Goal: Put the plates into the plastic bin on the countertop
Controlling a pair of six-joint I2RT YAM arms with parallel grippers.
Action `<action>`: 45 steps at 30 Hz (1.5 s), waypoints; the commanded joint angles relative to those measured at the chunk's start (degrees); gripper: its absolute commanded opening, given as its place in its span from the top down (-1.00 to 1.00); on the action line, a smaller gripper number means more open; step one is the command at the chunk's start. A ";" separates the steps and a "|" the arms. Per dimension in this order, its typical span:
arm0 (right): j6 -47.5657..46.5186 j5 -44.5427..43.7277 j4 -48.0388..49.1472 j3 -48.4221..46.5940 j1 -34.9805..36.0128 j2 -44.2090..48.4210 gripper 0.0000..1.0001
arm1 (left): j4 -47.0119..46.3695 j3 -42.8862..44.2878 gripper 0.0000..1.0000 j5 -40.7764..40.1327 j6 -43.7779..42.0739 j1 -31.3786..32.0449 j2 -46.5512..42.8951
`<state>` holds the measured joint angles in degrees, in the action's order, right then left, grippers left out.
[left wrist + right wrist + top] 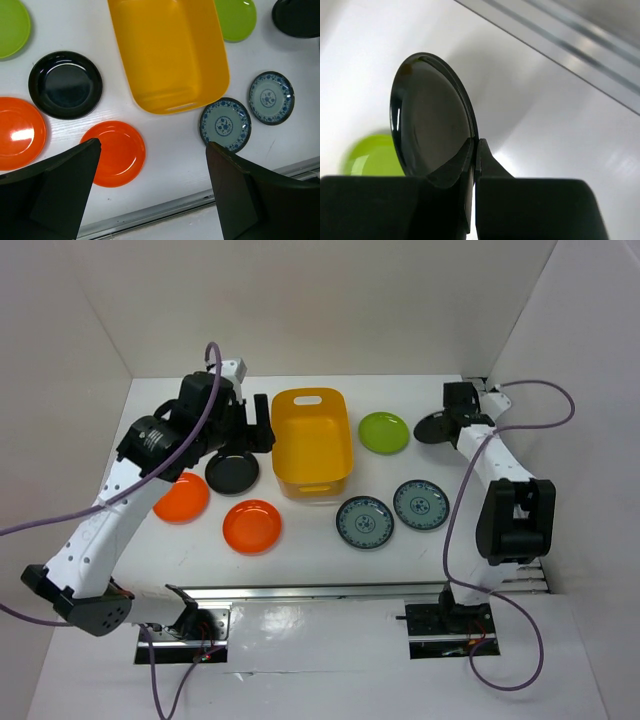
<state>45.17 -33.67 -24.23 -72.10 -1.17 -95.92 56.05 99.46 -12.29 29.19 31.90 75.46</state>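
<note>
Countertop (pixel 310 562) carries the bin (pixel 312 440), long axis running away from us. We hold a black plate (pixel 430 130) to its right, rim pinched in our right gripper (pixel 474 150). Our left gripper (pixel 260 425), nearer the bin, hangs spread.

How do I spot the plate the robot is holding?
Start at the yellow bin and go right, past the lime green plate. The black plate there is pinched by its rim in the right pincer; the other black plate lies flat.

No readable text, labels or numbers anywhere.
</note>
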 commanded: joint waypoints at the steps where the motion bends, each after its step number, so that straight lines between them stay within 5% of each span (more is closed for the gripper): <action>1: -0.85 -8.59 -1.18 -7.26 6.24 6.08 1.00 | 1.51 2.49 -1.00 -2.82 3.32 -1.05 1.62; 6: -4.72 -10.11 -0.46 -14.55 15.29 6.18 1.00 | 1.52 2.49 -1.00 -2.39 6.05 -6.05 2.76; 11: -14.55 -1.78 12.78 -12.90 24.78 7.42 1.00 | 3.45 1.26 -1.00 -3.36 12.81 -13.76 2.76; 21: -21.43 8.89 9.81 -25.72 35.17 -11.64 1.00 | 2.40 6.70 -1.00 4.12 13.96 -27.23 11.28; 37: -22.49 11.96 7.01 -31.35 36.33 -25.19 1.00 | -10.69 3.99 -1.00 3.85 12.56 -34.89 22.44; 45: -23.55 11.35 3.66 -38.46 35.27 -30.03 0.56 | -14.82 -1.37 -1.00 8.86 11.77 -42.79 26.67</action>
<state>22.52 -21.69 -19.49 -106.10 34.46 -126.19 44.75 99.48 -6.07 41.95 -7.49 101.23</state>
